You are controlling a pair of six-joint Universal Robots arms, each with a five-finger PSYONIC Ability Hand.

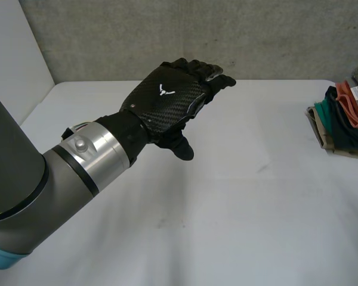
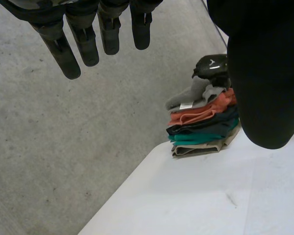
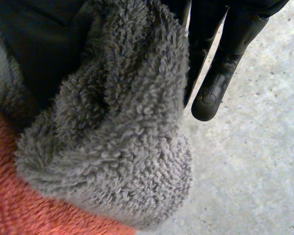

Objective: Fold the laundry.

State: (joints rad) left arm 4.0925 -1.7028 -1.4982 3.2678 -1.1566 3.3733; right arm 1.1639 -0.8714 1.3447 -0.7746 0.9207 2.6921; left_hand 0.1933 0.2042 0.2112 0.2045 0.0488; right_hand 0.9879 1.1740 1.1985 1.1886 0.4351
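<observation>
My left hand point(image 1: 167, 98) hovers open above the white table point(image 1: 238, 202), palm down and fingers straight; its fingers point(image 2: 83, 44) and thumb show in its own wrist view with nothing between them. At the table's far right edge stands a stack of folded cloths point(image 1: 343, 119), seen as orange, dark blue, teal and beige layers point(image 2: 201, 132). On top of the stack lies a grey terry towel point(image 2: 191, 95). My right hand point(image 2: 211, 66) rests on it. In the right wrist view the grey towel point(image 3: 122, 127) is bunched under that hand's palm, above an orange cloth point(image 3: 19, 196).
A grey concrete wall point(image 1: 197, 36) runs behind the table. The grey wall point(image 2: 63, 147) lies beyond the table's edge beside the stack.
</observation>
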